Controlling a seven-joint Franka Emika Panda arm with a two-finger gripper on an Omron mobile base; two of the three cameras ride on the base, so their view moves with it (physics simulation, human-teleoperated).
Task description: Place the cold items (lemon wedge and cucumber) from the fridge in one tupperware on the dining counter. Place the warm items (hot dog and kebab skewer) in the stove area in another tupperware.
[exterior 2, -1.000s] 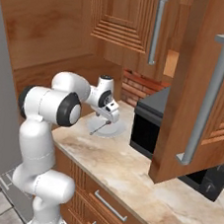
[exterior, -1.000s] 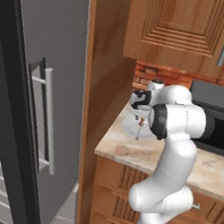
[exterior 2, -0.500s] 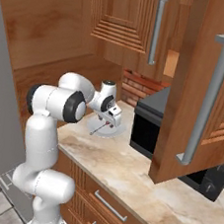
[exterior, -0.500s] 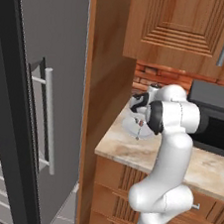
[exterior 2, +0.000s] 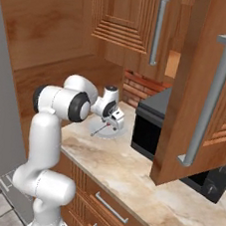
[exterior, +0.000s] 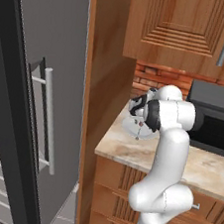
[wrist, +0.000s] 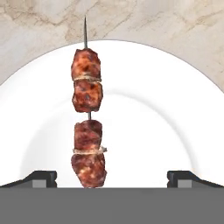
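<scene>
Gripper [wrist: 112, 177] jaws are held wide apart above a kebab skewer [wrist: 88, 139] laid on a white plate [wrist: 166, 131] on the worktop [exterior 2: 128, 167].

wall counter corner with plate and microwave

a round white plate [wrist: 144, 131] lies flat on the beige marbled wall counter [exterior 2: 142, 174], with the black microwave [exterior 2: 151, 122] at its 3 o'clock in the right base view. red brick backsplash [exterior: 161, 78] runs behind. wooden upper cabinets [exterior: 177, 27] hang at 12 o'clock, one cabinet door [exterior 2: 205, 91] swung open; drawers [exterior 2: 108, 209] sit below.
</scene>
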